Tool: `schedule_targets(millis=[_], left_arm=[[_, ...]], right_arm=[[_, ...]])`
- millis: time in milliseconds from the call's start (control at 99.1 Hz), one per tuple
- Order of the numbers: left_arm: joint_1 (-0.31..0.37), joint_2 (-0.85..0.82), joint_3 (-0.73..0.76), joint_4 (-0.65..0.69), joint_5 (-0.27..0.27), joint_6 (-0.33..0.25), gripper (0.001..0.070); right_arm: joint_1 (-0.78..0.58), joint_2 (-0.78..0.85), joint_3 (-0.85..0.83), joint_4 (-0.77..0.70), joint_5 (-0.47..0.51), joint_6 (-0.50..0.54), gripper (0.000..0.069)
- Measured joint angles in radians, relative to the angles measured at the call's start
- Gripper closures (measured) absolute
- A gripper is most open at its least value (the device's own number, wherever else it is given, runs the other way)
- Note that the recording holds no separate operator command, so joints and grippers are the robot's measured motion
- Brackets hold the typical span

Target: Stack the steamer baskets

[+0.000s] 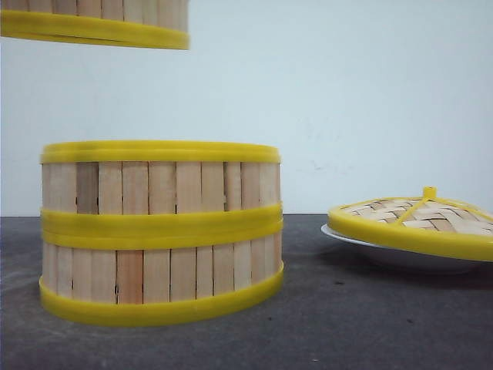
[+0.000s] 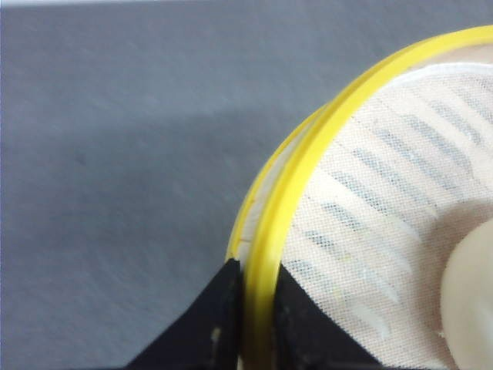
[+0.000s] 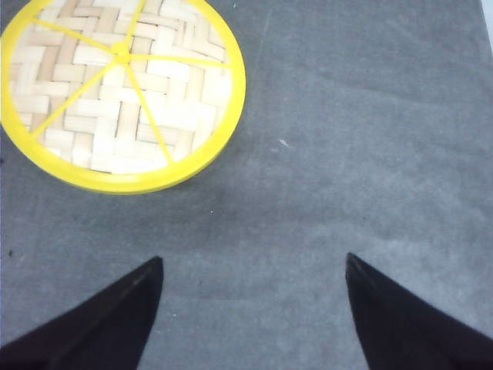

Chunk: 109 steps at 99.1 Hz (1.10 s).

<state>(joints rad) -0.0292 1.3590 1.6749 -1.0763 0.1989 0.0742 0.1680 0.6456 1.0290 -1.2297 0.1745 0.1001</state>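
Front view: three steamer baskets counted. Two stacked on dark table (image 1: pixel 347 324), lower basket (image 1: pixel 162 281) and upper basket (image 1: pixel 160 185), rims aligned, left of centre. Third basket (image 1: pixel 96 23) in the air above and left of the stack, only its bottom band and slat ends visible at frame top. All alike: upright pale wooden slats, yellow bands at top and bottom rims. One woven lid (image 1: pixel 420 220) with yellow rim and handle, tilted, resting on one white plate (image 1: pixel 385 253) at right, well apart from the stack.

Left wrist view: left gripper (image 2: pixel 256 308) pinched on yellow rim of raised basket (image 2: pixel 308 169), one finger inside, one outside; cloth-lined slatted floor visible within.

Right wrist view: right gripper (image 3: pixel 254 308) spread wide, holding nothing, over bare table near lid (image 3: pixel 119 92).
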Motion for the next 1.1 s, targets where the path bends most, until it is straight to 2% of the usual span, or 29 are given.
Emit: schedule_targets(millis=[172,474,686,817,1100], left_arm=[[-0.082,-0.029,-0.118,0.016,0.000,0.005,0.0690],[-0.192,-0.030,-0.282,0.154,0.003,-0.011,0.0690],[-0.217,0.002,-0.292,0.191,0.012,-0.015,0.0690],[-0.217,0.041,-0.292,0.210,0.044,-0.016,0.0690],[-0.217,0.092,-0.292,0.243,0.044,-0.020,0.0690]], right_arm=[[0.000,0.000,0.000,0.000,-0.022,0.000,0.0227],[0.000,0.000,0.000,0.000,-0.023,-0.007,0.0227],[0.000,0.000,0.000,0.008,-0.023,-0.007,0.0227],[0.000,0.000,0.000,0.008,-0.023,-0.007,0.0227],[0.000,0.000,0.000,0.008,-0.023,-0.007,0.0227]])
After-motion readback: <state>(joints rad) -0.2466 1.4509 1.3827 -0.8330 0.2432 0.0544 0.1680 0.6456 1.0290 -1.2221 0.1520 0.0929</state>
